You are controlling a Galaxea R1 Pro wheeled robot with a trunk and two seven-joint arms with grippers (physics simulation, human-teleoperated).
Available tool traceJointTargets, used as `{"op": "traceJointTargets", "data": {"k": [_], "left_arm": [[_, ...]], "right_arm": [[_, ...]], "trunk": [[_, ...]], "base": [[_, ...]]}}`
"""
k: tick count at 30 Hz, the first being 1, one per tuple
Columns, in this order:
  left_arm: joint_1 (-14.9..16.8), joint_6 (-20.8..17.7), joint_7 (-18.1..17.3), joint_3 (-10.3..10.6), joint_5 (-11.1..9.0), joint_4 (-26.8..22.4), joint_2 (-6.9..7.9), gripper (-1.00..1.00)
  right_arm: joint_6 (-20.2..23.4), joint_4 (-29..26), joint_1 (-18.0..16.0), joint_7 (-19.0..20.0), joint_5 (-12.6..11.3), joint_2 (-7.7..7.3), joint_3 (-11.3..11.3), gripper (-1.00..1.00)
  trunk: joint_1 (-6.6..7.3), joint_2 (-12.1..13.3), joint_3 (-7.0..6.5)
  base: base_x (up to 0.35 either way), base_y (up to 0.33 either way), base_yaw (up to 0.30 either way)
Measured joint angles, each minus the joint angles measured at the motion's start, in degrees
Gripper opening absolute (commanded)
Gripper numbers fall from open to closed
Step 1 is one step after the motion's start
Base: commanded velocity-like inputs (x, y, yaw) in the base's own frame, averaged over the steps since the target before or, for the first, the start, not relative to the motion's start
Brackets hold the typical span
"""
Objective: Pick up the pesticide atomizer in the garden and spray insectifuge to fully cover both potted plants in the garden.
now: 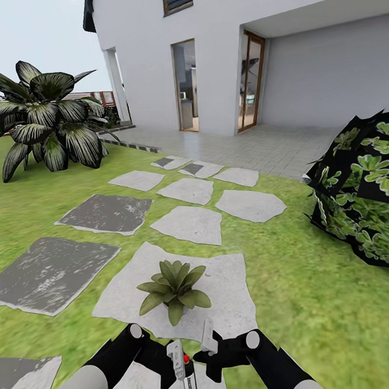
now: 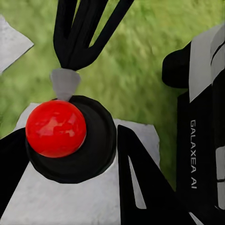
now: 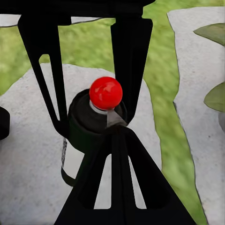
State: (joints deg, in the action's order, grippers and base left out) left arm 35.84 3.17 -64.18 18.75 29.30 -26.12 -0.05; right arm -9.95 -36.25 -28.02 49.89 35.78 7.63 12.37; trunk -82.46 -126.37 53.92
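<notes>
The atomizer (image 1: 188, 378) stands upright just below the plant (image 1: 174, 289) in the head view, between the two hands, over a pale stepping stone (image 1: 235, 290). Its red tip (image 1: 185, 359) points up, with a small grey nozzle (image 1: 176, 352) beside it.

The left hand (image 1: 170, 363) reaches in from the plant's near left side. In the left wrist view its dark fingers (image 2: 140, 187) stand on either side of the bottle's round black top (image 2: 89, 150) and red tip (image 2: 56, 128), close against it, so it looks closed on the atomizer, though the contact itself is hard to make out.

The right hand (image 1: 209, 355) comes in from the plant's near right side, its pale housing (image 1: 207, 335) raised toward the plant. In the right wrist view its fingers (image 3: 129, 70) frame the bottle (image 3: 93, 124); I cannot tell how wide it is open or whether it touches the bottle.

The plant is a low rosette of pointed green leaves sitting on the pale stone. Its leaves look plain green; any specks are too fine to tell.

Beyond the plant, more stepping stones (image 1: 190, 223) lead across the lawn (image 1: 316, 302) toward a white house (image 1: 238, 53). A big striped-leaf palm (image 1: 46, 117) stands far left of the plant, a boxy shrub (image 1: 361, 190) far right.
</notes>
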Motion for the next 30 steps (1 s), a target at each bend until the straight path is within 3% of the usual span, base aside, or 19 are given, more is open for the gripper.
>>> {"op": "traceJointTargets", "data": {"k": [30], "left_arm": [[-0.01,0.4,1.13,0.09,-0.25,0.9,-0.96,-1.0]], "right_arm": [[-0.06,-0.09,0.0,0.0,-0.09,0.08,0.06,-1.0]], "trunk": [[0.0,0.0,0.0]], "base": [[0.0,0.0,0.0]]}}
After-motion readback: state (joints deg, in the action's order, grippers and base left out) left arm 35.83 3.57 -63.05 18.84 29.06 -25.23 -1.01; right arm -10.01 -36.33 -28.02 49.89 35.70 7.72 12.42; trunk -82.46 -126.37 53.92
